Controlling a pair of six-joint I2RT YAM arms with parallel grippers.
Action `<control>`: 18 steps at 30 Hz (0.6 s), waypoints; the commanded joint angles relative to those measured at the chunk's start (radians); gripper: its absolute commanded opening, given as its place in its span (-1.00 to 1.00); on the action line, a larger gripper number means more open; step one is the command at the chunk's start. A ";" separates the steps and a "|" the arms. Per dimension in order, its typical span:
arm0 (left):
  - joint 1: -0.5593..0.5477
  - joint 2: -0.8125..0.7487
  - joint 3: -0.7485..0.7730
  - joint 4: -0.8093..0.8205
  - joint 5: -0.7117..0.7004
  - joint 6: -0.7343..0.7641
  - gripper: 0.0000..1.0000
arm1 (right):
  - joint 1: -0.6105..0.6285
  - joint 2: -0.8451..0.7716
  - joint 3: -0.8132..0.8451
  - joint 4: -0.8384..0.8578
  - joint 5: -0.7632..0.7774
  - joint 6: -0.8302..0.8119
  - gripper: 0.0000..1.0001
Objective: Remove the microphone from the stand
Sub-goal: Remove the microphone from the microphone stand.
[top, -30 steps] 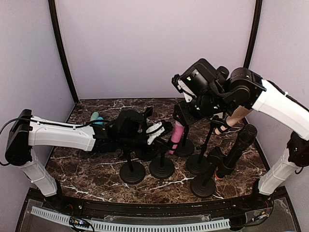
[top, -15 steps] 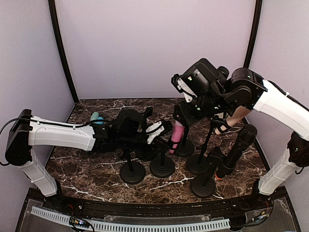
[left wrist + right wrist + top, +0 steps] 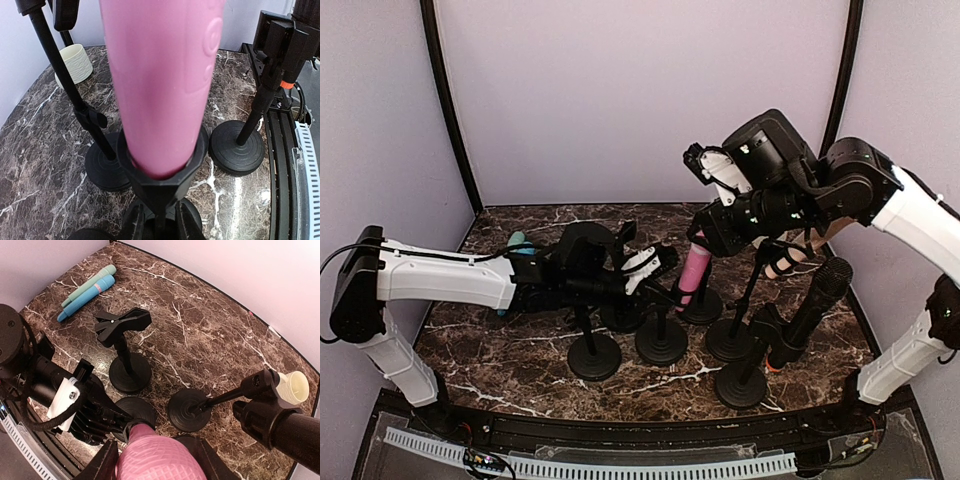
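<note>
On the marble table (image 3: 500,345), the right gripper (image 3: 157,460) clamps the pink microphone (image 3: 160,85) while the left gripper (image 3: 159,226) pinches its stand (image 3: 160,177).

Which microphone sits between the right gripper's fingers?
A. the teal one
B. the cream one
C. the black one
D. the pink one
D: the right wrist view shows the pink microphone between the fingers of the right gripper, its body seated in the stand that the left gripper holds.

Blurred pink mic (image 3: 162,85), top cropped; left end effector (image 3: 159,227) mostly cropped, btm edge.
</note>
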State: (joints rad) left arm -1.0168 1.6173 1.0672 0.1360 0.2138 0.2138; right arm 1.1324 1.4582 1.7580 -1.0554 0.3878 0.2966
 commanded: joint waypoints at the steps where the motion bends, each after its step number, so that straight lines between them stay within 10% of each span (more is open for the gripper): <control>1: 0.016 -0.006 -0.017 -0.164 -0.002 0.024 -1.00 | -0.027 -0.118 0.014 0.170 -0.029 -0.058 -1.00; 16: 0.020 -0.018 -0.002 -0.180 -0.014 0.027 -0.99 | -0.039 -0.145 0.056 0.173 -0.076 -0.066 -1.00; 18: 0.021 -0.031 0.011 -0.173 -0.021 0.024 -0.74 | -0.040 -0.151 0.072 0.176 -0.079 -0.066 -1.00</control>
State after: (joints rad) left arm -1.0031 1.6135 1.0706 0.0582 0.2237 0.2241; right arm 1.0966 1.3231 1.7725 -0.9470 0.3107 0.2356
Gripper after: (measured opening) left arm 0.203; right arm 0.462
